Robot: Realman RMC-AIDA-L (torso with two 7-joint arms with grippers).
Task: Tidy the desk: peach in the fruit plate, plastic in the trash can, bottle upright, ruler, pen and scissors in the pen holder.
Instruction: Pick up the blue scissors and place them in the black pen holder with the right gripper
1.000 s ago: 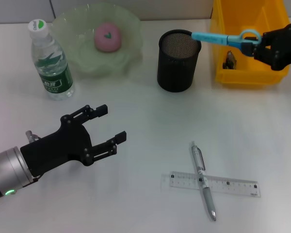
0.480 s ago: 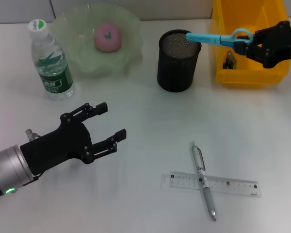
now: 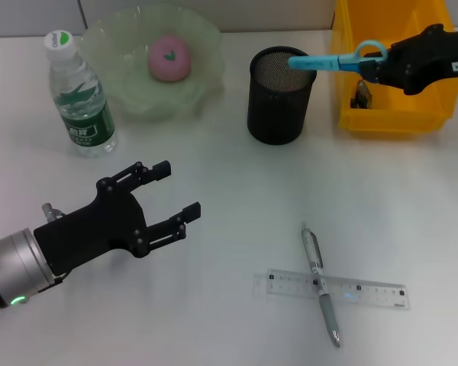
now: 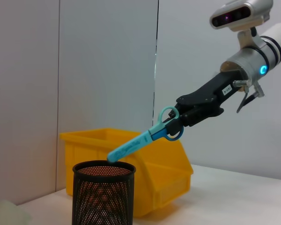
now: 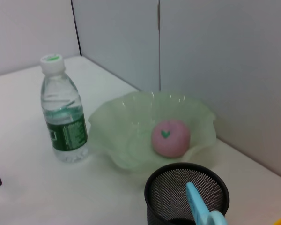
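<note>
- Right gripper (image 3: pixel 382 67) clamped on scissors (image 3: pixel 332 61) by the handle loops, raised near the tabletop's far right edge, over the yellow bin (image 3: pixel 389 114).
- Scissors' long axis runs from the claw toward the pen holder (image 3: pixel 281 95); closed tip just over the holder's rim, slanted down, not yet inside.
- Left gripper (image 3: pixel 149 202) spread wide, empty, idle near the front left; pen (image 3: pixel 319 282) and ruler (image 3: pixel 332 290) lie crossed near the front edge.
</note>
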